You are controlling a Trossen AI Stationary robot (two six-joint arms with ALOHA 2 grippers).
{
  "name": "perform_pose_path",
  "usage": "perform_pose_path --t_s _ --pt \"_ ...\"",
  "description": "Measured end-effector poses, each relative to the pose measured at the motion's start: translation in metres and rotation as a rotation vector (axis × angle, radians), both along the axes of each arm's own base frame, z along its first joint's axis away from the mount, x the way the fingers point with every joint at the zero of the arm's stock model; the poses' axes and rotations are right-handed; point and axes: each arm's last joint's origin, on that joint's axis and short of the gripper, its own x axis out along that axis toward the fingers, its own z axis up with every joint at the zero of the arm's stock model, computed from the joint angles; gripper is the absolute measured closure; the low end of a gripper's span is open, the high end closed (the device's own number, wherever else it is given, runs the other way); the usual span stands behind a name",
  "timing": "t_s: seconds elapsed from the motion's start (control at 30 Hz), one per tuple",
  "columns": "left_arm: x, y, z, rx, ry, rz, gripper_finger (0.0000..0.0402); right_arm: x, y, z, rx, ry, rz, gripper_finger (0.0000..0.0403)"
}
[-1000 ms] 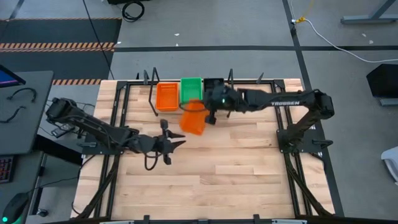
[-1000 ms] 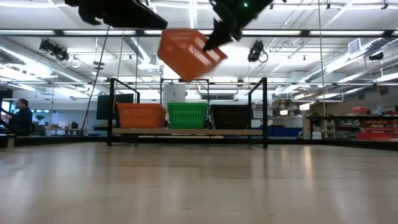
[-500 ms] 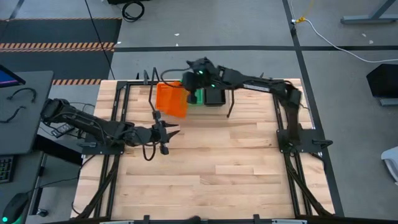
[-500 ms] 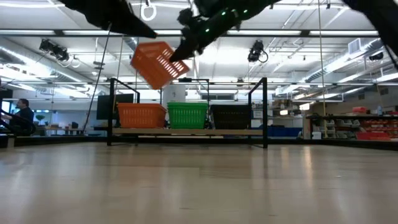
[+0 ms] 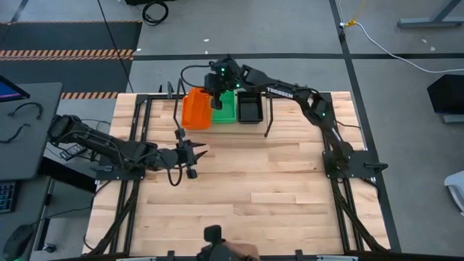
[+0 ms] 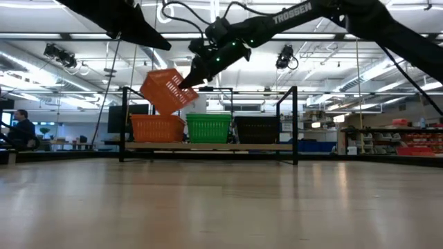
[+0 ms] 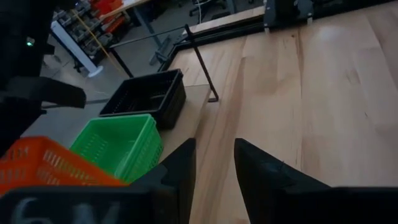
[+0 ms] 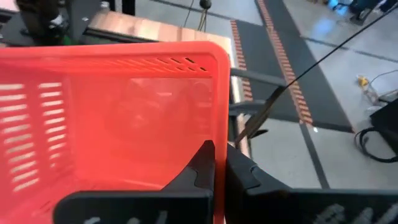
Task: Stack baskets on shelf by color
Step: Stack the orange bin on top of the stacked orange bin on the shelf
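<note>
You had the right gripper (image 8: 217, 163) pinched tight on one thin wall of the orange basket (image 6: 165, 92), tilted above its orange twin on the shelf (image 6: 208, 146): light, stiff, prone to swing; left gripper (image 5: 190, 154) waited part open, holding nothing.

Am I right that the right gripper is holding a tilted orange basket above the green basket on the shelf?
Not quite: the right gripper holds the tilted orange basket above the other orange basket, not the green one, as the low view shows. The rest is right.
</note>
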Motion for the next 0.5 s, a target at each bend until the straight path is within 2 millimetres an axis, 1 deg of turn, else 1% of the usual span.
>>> perform_pose_path --t_s 0.13,0.2,0.27,0.5 --pt "0.0 0.0 0.0 -0.016 -0.007 0.007 0.0285 0.001 -0.014 -0.006 -0.01 0.0 -0.012 0.0392" --pt "0.0 0.0 0.0 -0.019 -0.009 0.008 0.0285 0.001 -0.019 -0.013 -0.006 0.006 -0.019 0.0388" --pt "0.0 0.0 0.0 -0.018 -0.006 0.006 0.0285 -0.002 -0.024 -0.015 0.003 0.017 -0.026 0.0383" --pt "0.0 0.0 0.0 -0.017 -0.005 0.005 0.0285 -0.005 -0.029 -0.012 -0.002 0.003 -0.031 0.037"
